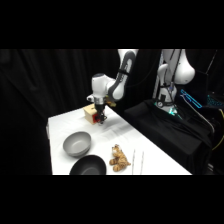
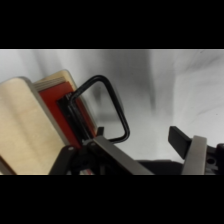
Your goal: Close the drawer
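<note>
The little tan wooden box [image 1: 90, 113] stands near the table's far edge. In the wrist view the box [image 2: 22, 125] fills the left side, with the drawer's red front [image 2: 52, 102] facing right and a black loop handle [image 2: 102, 107] sticking out from it. My gripper [image 1: 100, 118] comes down right beside the box's front. The gripper [image 2: 134, 137] is open: one finger [image 2: 97, 144] lies against the base of the handle, the other finger [image 2: 181, 139] stands apart at the right. How far the drawer is pulled out I cannot tell.
A grey bowl [image 1: 77, 143] sits on the white table [image 1: 150, 155] nearer the front, a black bowl [image 1: 88, 166] at the front edge and a brown lumpy toy [image 1: 119, 159] to its right. Black cloth covers the stand at the right.
</note>
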Controlling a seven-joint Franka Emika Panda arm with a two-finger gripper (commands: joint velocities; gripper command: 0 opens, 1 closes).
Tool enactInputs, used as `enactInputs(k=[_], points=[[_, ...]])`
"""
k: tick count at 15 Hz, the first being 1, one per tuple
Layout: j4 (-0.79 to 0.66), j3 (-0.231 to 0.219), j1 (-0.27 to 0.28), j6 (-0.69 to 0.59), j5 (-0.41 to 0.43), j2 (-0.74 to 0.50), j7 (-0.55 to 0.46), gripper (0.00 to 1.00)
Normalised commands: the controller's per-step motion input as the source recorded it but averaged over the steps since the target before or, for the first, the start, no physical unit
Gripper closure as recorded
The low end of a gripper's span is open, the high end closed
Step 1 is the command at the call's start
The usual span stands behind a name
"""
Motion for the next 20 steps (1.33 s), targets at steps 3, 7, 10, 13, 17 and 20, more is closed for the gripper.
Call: enactInputs(k=[3,7,10,13,17,20], points=[[0.01,-0.078,0.08,-0.46,0.088,-0.39,-0.24,0.0],[0.05,-0.05,0.07,-0.49,0.215,-0.39,-0.28,0.0],[0.1,-0.082,0.09,-0.49,0.245,-0.37,-0.26,0.0],[0.16,-0.117,0.108,-0.47,0.217,-0.29,-0.21,0.0],[0.22,-0.119,0.126,-0.41,0.162,-0.18,-0.13,0.0],[0.22,-0.1,0.115,-0.31,0.155,-0.08,-0.11,0.0]])
